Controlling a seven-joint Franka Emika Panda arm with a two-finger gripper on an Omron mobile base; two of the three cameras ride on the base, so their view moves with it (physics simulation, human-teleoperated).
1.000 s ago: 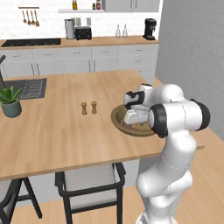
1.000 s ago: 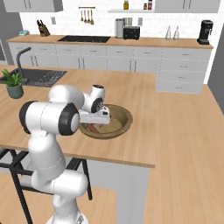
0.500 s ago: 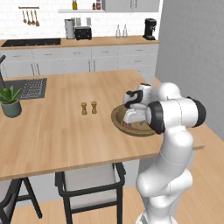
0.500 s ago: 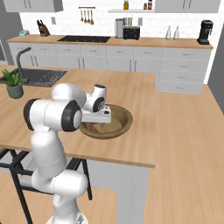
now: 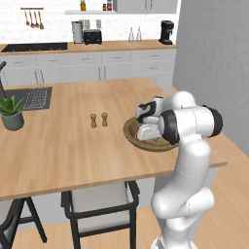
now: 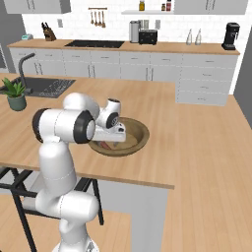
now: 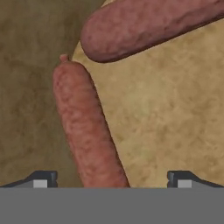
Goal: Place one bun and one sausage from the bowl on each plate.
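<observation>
- Hovering low inside the bowl [image 5: 132, 136], the gripper [image 7: 109, 178] is standing wide open – gripping nothing.
- One sausage [image 7: 85, 127] is lying between the tips, running toward 11 o'clock.
- Another sausage [image 7: 144, 26] is crossing at 12 o'clock, resting on the bowl's floor.

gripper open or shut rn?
Open. In the hand view the two fingertips stand wide apart at the bottom corners, with a sausage lying between them, not pinched, down in the wooden bowl.
</observation>
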